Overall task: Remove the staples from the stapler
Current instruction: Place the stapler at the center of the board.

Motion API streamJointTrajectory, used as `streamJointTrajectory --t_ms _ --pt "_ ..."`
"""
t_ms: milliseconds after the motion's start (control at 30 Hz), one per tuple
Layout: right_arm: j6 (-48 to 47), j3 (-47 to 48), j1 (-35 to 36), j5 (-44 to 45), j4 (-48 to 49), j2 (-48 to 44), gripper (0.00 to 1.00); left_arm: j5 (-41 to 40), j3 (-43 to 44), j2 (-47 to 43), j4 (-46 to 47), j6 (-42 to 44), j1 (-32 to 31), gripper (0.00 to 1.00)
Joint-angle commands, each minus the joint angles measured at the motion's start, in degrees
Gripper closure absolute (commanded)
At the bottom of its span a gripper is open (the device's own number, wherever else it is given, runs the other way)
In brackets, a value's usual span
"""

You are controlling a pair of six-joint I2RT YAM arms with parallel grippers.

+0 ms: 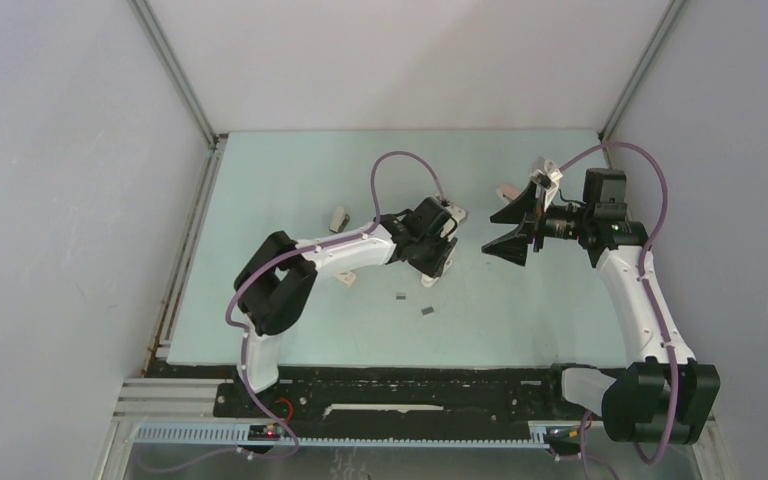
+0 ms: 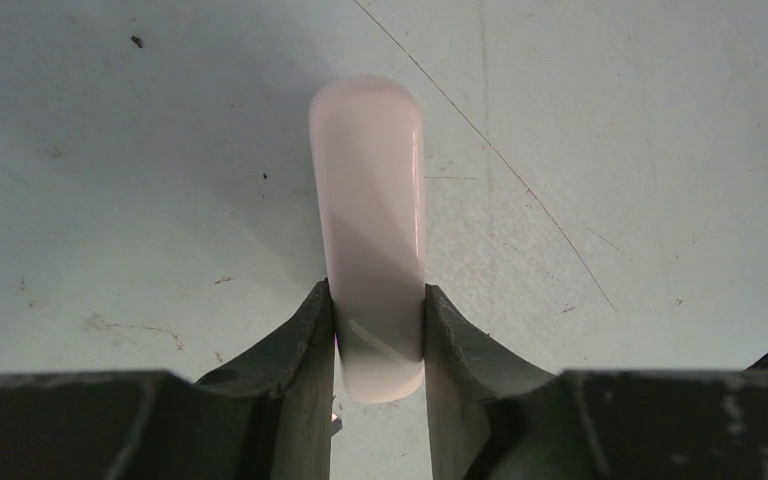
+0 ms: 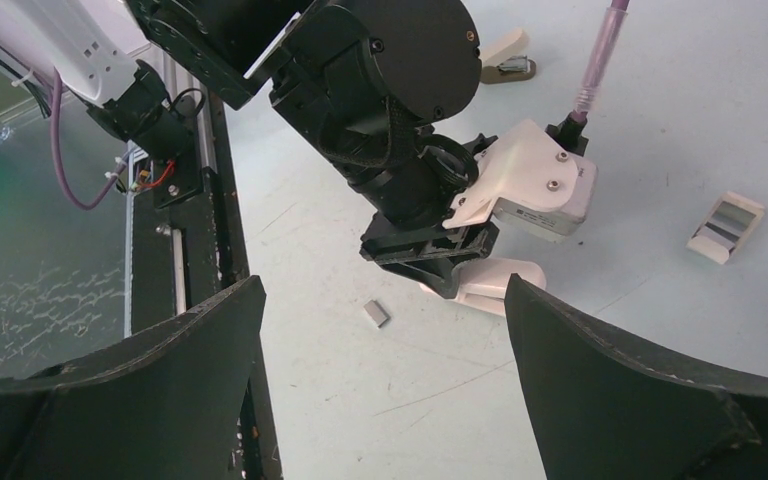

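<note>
The stapler point(image 2: 372, 220) is a pale pink rounded bar lying on the table, and my left gripper point(image 2: 378, 340) is shut on its near end, one finger on each side. From the right wrist view, the same stapler point(image 3: 495, 285) pokes out under the left gripper point(image 3: 430, 255). Short dark-grey strips of staples point(image 1: 401, 296) point(image 1: 427, 311) lie loose on the table in front of the left gripper, and one strip of staples point(image 3: 376, 314) shows in the right wrist view. My right gripper point(image 1: 495, 232) hovers just right of the left one, wide open and holding nothing.
A small beige stapler point(image 3: 505, 55) lies farther off beyond the left arm. A white box with dark marks point(image 3: 726, 227) lies on the pale green table point(image 1: 540, 310). The black rail point(image 1: 410, 395) runs along the near edge. Grey walls close in the sides.
</note>
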Motion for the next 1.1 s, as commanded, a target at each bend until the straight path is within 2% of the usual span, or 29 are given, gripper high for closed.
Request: streamJointTrajectory --t_ms 0,200,367,533,767,967,1067 --pt "-1.21 -0.05 -0.78 -1.24 -0.23 -0.79 0.01 -0.51 -0.84 -3.66 1.52 -0.51 -0.37 0.70" --pt "-1.34 -0.05 -1.48 -1.65 -0.32 -0.73 0.01 -0.81 -1.68 -5.01 1.65 -0.87 -0.40 0.62" --pt "-3.32 -0.05 -2.35 -0.84 -1.53 -0.29 0.01 -1.89 -6.22 -8.98 5.12 -0.86 -0.33 0.47" --pt "-2.63 1.45 -3.35 2.80 -2.63 -2.25 0.01 -1.56 -7.30 -10.19 5.33 -0.43 -0.29 0.42" --pt "-13.69 11.36 1.50 14.29 -20.80 0.72 0.01 -2.76 -11.57 -15.07 8.40 -0.16 -0.23 0.32" --pt "-16.06 17.57 2.95 22.62 -28.93 5.31 0.01 -1.65 -13.19 -17.34 9.71 -0.07 0.18 0.25" --pt "-15.62 19.03 6.58 27.80 -31.20 6.69 0.02 -0.55 -14.52 -18.68 10.49 -0.74 0.59 0.23"
